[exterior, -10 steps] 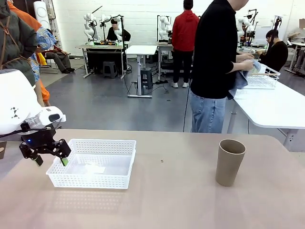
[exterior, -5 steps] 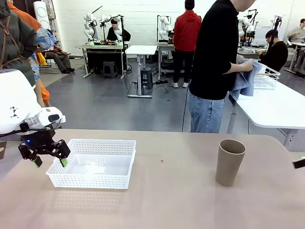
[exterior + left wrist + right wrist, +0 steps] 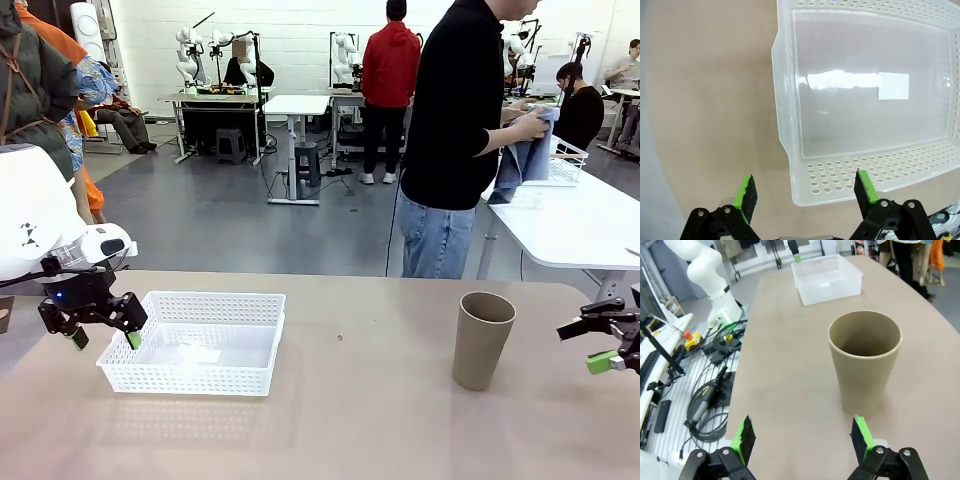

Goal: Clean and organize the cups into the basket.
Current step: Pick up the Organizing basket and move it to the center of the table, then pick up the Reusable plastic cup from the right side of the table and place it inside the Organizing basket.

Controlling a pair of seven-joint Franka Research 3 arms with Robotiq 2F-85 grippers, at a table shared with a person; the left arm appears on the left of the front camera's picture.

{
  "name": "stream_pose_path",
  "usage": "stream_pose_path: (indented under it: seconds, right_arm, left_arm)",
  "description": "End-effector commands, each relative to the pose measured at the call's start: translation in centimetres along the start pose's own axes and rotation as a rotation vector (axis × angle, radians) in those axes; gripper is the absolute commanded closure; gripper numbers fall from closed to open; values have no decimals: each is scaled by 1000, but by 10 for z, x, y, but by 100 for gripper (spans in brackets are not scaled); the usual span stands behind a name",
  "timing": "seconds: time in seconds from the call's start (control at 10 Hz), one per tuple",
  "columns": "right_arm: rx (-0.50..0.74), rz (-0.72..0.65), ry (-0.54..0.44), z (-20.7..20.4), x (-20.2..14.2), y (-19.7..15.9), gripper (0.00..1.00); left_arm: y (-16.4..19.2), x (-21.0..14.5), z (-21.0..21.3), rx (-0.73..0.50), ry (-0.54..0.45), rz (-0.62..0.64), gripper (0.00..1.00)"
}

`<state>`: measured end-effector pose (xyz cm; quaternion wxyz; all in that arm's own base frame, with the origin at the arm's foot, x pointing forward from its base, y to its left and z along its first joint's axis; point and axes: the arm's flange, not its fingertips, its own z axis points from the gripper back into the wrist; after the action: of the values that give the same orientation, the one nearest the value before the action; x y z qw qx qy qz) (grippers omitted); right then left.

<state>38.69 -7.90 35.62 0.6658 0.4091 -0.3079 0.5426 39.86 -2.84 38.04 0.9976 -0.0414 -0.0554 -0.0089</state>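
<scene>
Standing cup: a tan-brown cup [image 3: 483, 338] is standing upright, mouth up, on the tan table [image 3: 350, 430], well to the robot's right of the basket [image 3: 185, 378] and not touching it.
Cup, right wrist view: the cup [image 3: 865, 360] is showing its open mouth and plain inside wall, with the basket [image 3: 827, 292] lying farther off behind it.
Basket: the white lattice-sided basket is sitting flat on the table, its long side facing the robot.
Basket floor: a pale rectangular patch [image 3: 893, 85] is showing on the floor of the basket [image 3: 782, 125]; whether it is a label or a glare I cannot tell.
Left gripper: the left gripper [image 3: 105, 338] is hovering at the basket's left short end, just beside its wall.
Left fingers: the fingers are standing spread wide and gripping nothing; in the wrist view the left gripper [image 3: 805, 190] is straddling a corner of the basket, one green pad over bare table and the other over the perforated wall.
Right gripper: the right gripper [image 3: 590, 346] is hanging low over the table on the side of the cup away from the basket, clear of the cup.
Right fingers: the fingers are standing spread apart with nothing between them; the right gripper [image 3: 802, 432] is pointing toward the cup and the basket beyond.
Person: a person [image 3: 455, 130] is standing beyond the basket's table, turned toward a white table [image 3: 570, 225], and is handling a blue cloth [image 3: 525, 160].
</scene>
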Motion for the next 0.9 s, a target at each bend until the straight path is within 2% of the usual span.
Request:
stream_pose_path:
  seconds: [0.0,0.1,0.8]
  right_arm:
    - [-35,5,2,-10,-1,-11,0]
    - [0,0,0,0,0,0,0]
    - [-6,-2,3,1,-1,-4,0]
  left_arm:
    - [1,-2,2,3,7,-9,0]
    - [1,-2,2,3,7,-9,0]
    - [1,-2,2,3,7,-9,0]
